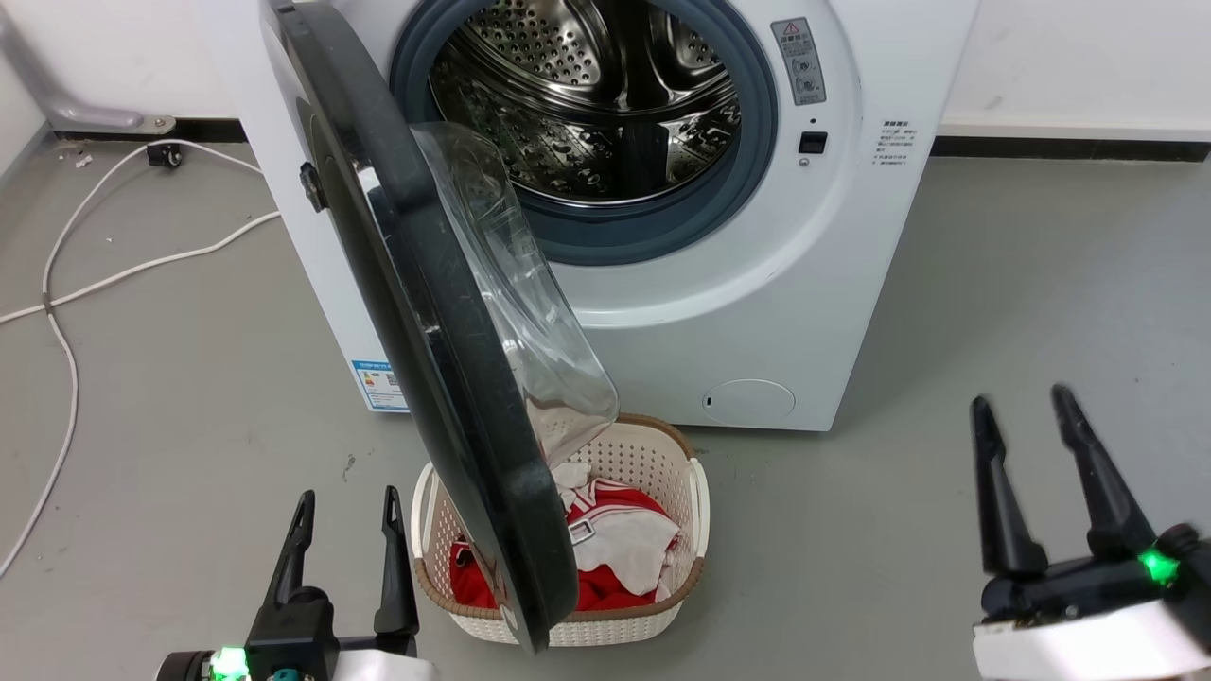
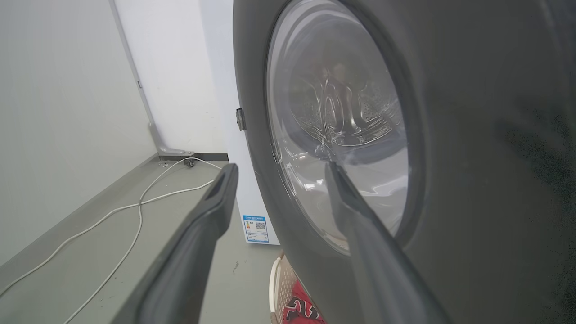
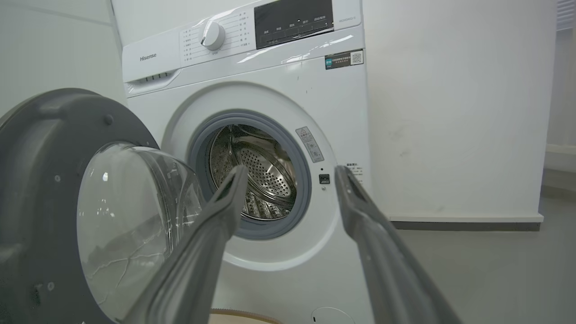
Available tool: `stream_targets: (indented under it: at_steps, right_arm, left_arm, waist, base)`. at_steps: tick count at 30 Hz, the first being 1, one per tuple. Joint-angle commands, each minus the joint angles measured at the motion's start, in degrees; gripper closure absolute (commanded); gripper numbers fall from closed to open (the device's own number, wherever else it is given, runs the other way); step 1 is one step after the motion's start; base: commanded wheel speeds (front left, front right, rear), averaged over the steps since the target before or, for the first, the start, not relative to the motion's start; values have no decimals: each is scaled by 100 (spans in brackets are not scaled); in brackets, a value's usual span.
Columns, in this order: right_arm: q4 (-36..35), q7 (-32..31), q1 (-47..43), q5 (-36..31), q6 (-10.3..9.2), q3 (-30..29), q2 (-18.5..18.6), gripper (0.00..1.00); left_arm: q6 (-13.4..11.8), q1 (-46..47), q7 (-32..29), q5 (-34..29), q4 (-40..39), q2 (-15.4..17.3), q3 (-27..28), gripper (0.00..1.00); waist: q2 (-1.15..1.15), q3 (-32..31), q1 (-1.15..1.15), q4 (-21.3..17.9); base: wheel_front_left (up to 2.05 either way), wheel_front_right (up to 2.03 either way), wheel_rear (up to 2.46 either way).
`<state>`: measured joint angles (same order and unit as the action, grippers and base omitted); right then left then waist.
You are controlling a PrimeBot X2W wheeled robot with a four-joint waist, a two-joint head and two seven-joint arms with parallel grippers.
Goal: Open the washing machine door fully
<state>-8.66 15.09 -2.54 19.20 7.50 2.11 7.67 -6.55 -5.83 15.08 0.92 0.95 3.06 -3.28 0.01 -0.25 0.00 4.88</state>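
The washing machine door (image 1: pixel 445 331) is a round black disc with a bulging clear window. It stands swung out about square to the white machine (image 1: pixel 757 312), hinged at its left, edge-on in the head view. My left gripper (image 1: pixel 346 503) is open well above the floor, just left of the door's lower edge and apart from it. From the left wrist, the door's outer face (image 2: pixel 472 135) sits close ahead, the right finger (image 2: pixel 360 216) crossing the window. My right gripper (image 1: pixel 1022 402) is open at lower right, well clear. From the right wrist, the door (image 3: pixel 49 180) and the steel drum (image 3: pixel 258 173) show.
A white laundry basket (image 1: pixel 695 530) with red and white clothes sits on the floor under the door's lower edge. White cables (image 1: pixel 66 303) trail over the grey floor at the left. A wall stands behind the machine. Open floor lies to the right.
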Motion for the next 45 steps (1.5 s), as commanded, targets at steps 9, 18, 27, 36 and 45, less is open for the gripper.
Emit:
stream_targets:
  at_steps: [9, 18, 27, 36, 45]
  right_arm:
    - [507, 9, -603, -1835, -3, -494, -427, 0]
    - [811, 9, -783, -1390, -3, -688, -486, 0]
    - [868, 10, -726, -1277, -3, -575, -488, 0]
    - [834, 10, -661, -1357, -3, -441, -487, 0]
    - [832, 10, -607, -1328, -3, -283, -487, 0]
  left_arm:
    - [-18, -36, 14, 10, -71, 0, -62, 0]
    - [-13, 50, 14, 51, -21, -7, -13, 0]
    - [-117, 61, 14, 40, -1, -13, 119, 100]
    - [-81, 628, 14, -18, -789, 49, 283, 100]
    - [-18, 1261, 13, -305, -2087, 106, -179, 100]
  waist:
    - [-1, 15, 0, 14]
    - [-1, 21, 0, 38]
    - [-1, 17, 0, 21]
    - [-1, 54, 0, 75]
    - [-1, 74, 0, 44]
  base:
    - [0, 0, 0]
    - [0, 0, 0]
    - [0, 0, 0]
    - [0, 0, 0]
    - [0, 0, 0]
